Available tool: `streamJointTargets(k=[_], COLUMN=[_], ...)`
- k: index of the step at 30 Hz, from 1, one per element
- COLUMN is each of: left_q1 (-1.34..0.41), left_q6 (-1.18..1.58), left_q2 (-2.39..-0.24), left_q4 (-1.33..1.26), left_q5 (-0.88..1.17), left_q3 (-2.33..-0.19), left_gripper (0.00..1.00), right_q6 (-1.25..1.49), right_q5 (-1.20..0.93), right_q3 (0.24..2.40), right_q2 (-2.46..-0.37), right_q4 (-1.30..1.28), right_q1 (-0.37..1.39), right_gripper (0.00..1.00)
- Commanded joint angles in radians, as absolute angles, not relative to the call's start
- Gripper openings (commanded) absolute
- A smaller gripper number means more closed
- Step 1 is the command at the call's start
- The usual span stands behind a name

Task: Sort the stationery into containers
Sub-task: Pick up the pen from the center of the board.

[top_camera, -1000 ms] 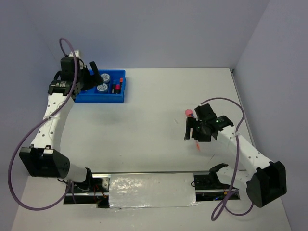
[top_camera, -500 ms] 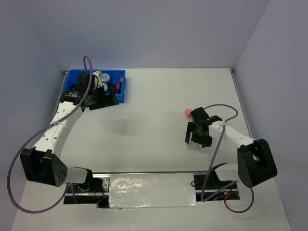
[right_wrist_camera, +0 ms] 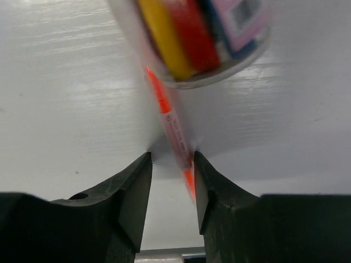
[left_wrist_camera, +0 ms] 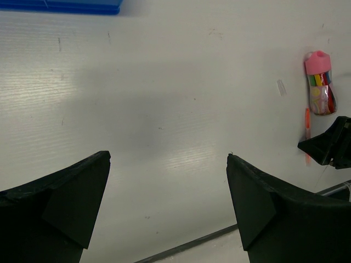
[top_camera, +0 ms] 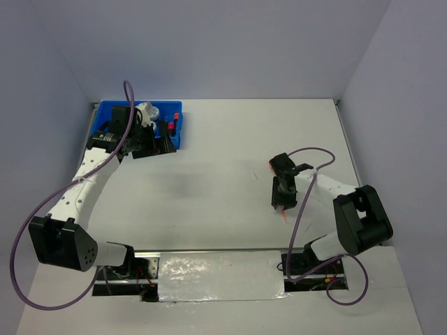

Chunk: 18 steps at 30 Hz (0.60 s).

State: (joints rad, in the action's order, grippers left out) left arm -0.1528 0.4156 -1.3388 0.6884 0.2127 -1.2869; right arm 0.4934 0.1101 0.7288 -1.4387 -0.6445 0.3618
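Note:
The blue tray (top_camera: 176, 106) sits at the far left and holds a blue-white disc (top_camera: 148, 110) and a pink-capped highlighter (top_camera: 170, 125). My left arm covers part of it. My left gripper (top_camera: 152, 148) is at the tray's near edge, and the left wrist view shows it open and empty (left_wrist_camera: 168, 156). My right gripper (top_camera: 283, 197) is down at the table, its jaws open on either side of a thin orange pen (right_wrist_camera: 174, 134), which lies close to the right finger. The pink-capped tube (top_camera: 273, 164) lies just beyond, filled with coloured items (right_wrist_camera: 203, 38).
In the left wrist view the tray's edge (left_wrist_camera: 60, 5), the tube (left_wrist_camera: 318, 82), the orange pen (left_wrist_camera: 307, 127) and my right gripper (left_wrist_camera: 332, 148) all show across bare white table. The table's near edge carries a metal strip (top_camera: 220, 269). Walls close the back and sides.
My left gripper came off the tray to its near edge and has stayed there. My right gripper turned and came down over the orange pen.

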Motion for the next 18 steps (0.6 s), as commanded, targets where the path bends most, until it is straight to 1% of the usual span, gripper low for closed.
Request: streamJointTargets(k=[1, 2, 7, 8, 10, 11, 13, 15, 16, 18], left_q1=[-0.149, -0.150, -0.150, -0.150, -0.150, -0.150, -0.152, -0.178, -0.193, -0.263], left_q6=[0.400, 0.405, 0.434, 0.437, 0.449, 0.459, 0.486, 0.529, 0.547, 0.631], left_q2=[-1.336, -1.335, -1.342, -1.344, -1.348, -1.350, -1.350, -1.368, -1.374, -1.397], left_q4=[0.657, 0.647, 0.640, 0.641, 0.646, 0.644, 0.620, 0.588, 0.569, 0.540], left_q5=[0.244, 0.255, 0.259, 0.256, 0.250, 0.250, 0.276, 0.302, 0.336, 0.327], left_q3=[-1.304, -1.301, -1.301, -1.304, -1.307, -1.305, -1.287, -1.276, -1.261, -1.250], left_gripper=[0.99, 0.99, 0.99, 0.99, 0.99, 0.99, 0.99, 0.99, 0.99, 0.99], right_q6=[0.525, 0.528, 0.561, 0.564, 0.572, 0.572, 0.581, 0.589, 0.612, 0.627], right_q5=[0.072, 0.075, 0.100, 0.098, 0.075, 0.063, 0.026, -0.032, -0.053, -0.098], right_q3=[0.729, 0.729, 0.739, 0.741, 0.749, 0.750, 0.755, 0.752, 0.750, 0.761], right_q2=[-1.476, -1.486, -1.535, -1.566, -1.601, -1.623, -1.631, -1.591, -1.559, -1.410], right_q4=[-0.545, -0.540, -0.503, -0.499, -0.473, -0.459, -0.436, -0.413, -0.408, -0.426], right_q1=[0.422, 0.437, 0.524, 0.535, 0.560, 0.566, 0.587, 0.591, 0.594, 0.594], right_gripper=[0.42, 0.35, 0.22, 0.16, 0.08, 0.00, 0.00, 0.00, 0.00, 0.00])
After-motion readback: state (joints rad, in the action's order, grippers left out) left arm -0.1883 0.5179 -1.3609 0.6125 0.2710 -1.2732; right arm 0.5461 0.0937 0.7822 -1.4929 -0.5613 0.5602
